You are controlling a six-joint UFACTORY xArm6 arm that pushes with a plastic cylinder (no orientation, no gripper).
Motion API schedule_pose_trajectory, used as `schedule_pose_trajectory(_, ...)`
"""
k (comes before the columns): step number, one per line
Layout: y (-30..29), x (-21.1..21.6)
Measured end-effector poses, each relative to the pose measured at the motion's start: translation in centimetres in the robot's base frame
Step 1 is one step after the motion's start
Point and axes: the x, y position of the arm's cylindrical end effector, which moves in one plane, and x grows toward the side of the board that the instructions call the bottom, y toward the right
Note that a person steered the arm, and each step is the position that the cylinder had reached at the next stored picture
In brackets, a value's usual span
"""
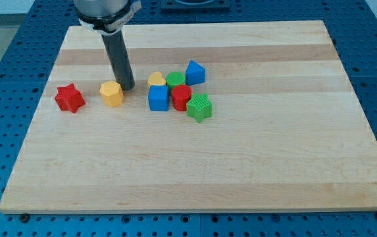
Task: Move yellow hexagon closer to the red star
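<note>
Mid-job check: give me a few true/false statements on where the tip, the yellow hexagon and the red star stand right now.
1. My tip stands just to the view's right of the yellow hexagon. True.
2. The yellow hexagon touches the red star. False: bare board shows between them.
3. The red star lies to the view's left of the yellow hexagon. True.
4. The blue cube sits between the hexagon and the star. False: it lies to the view's right of the hexagon, in the cluster beside the red block.
5. The green star is at the cluster's lower right edge. True.
</note>
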Motion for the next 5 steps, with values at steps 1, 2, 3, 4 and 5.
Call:
schedule_pose_trajectory(1,1.0,2.2)
schedule_pose_trajectory(2,1.1,4.9)
schedule_pose_trajectory(3,1.0,6.4)
schedule_pose_trajectory(4,-0.4,5.9)
schedule_pose_trajectory(5,-2.8,4.1)
